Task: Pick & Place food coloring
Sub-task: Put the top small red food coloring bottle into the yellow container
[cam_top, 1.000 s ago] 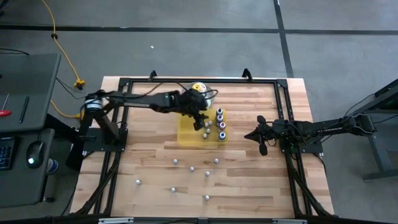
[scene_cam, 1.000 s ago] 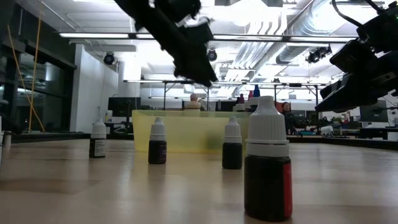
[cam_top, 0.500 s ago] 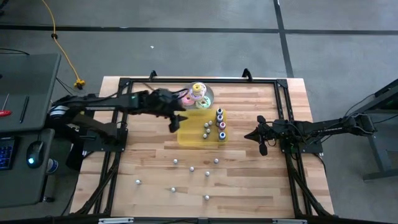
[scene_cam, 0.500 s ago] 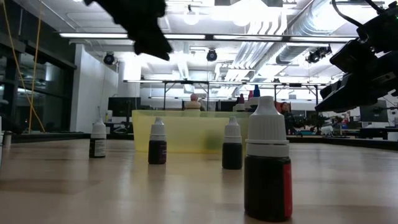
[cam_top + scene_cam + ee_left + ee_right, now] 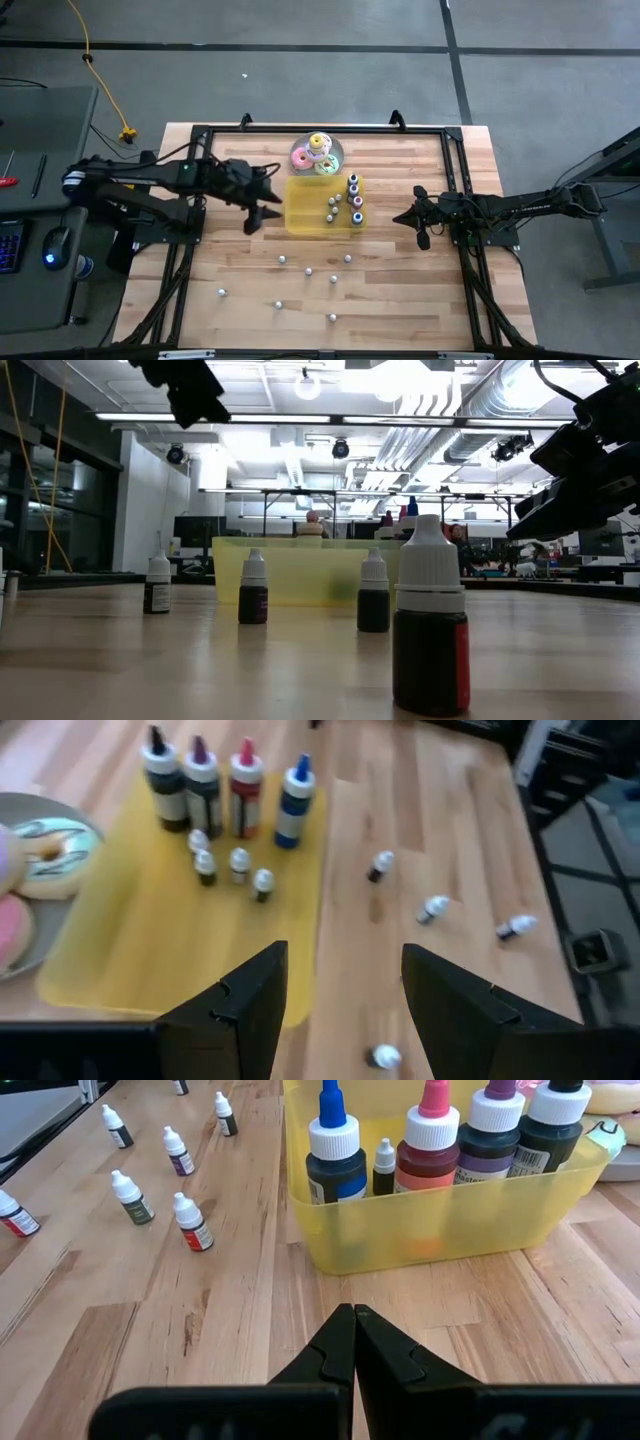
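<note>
The food coloring is a set of tiny pale-capped bottles. A few of them (image 5: 238,863) stand in the yellow tray (image 5: 305,212). Several more (image 5: 308,270) are scattered over the near half of the table and show close up in the low view (image 5: 430,622). My left gripper (image 5: 260,217) hovers open just left of the tray, high above the table, with nothing between its fingers (image 5: 343,956). My right gripper (image 5: 415,222) waits shut to the right of the tray, seen in its own view (image 5: 352,1320).
Four larger dropper bottles (image 5: 355,197) stand along the tray's right side. A plate of pastel toy doughnuts (image 5: 318,155) sits just beyond the tray. A black frame (image 5: 190,200) borders the table.
My left gripper has drawn back from above the tray toward the table's left edge, rising as it went. It stays open and carries nothing. The bottles have not moved.
</note>
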